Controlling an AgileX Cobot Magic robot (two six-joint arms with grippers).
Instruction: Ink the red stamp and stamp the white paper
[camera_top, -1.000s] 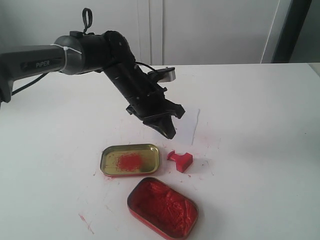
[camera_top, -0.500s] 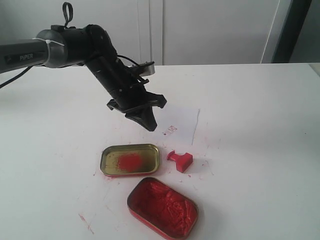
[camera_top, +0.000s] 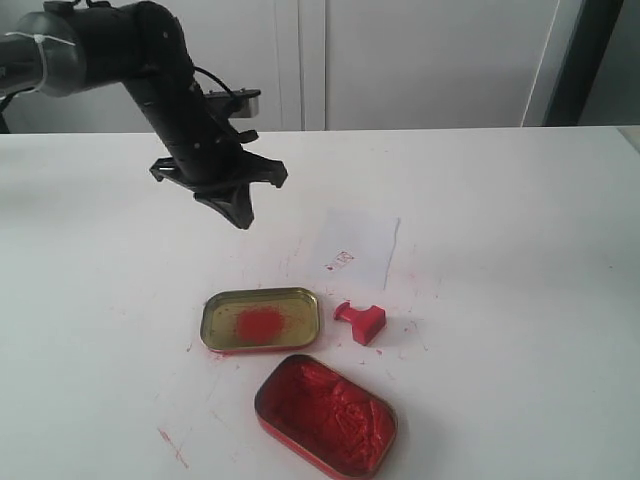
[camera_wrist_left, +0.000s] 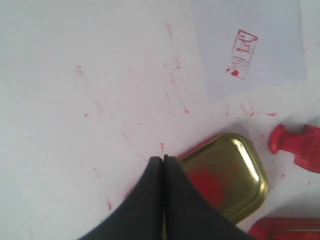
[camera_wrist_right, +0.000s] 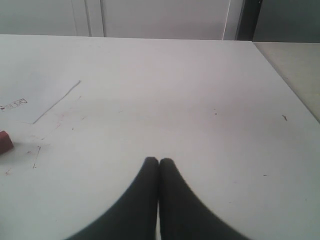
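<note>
One red stamp (camera_top: 362, 321) is laid on its side on the table (camera_top: 500, 300), just beside the gold lid (camera_top: 260, 320) and held by neither gripper. One white paper (camera_top: 365, 238), bearing one red imprint (camera_top: 342, 260), is placed just beyond the lid. One tin of red ink paste (camera_top: 325, 415) is set near the lid, on its near side. Two grippers are counted. The left gripper (camera_top: 240, 218) is suspended above the table beyond the lid, jaws pressed together and empty. The right gripper (camera_wrist_right: 158, 161) is likewise closed on nothing.

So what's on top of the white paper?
Only a small red print near one edge of the paper. The stamp lies off it, on the table. Whatever is under the sheet is covered.
</note>
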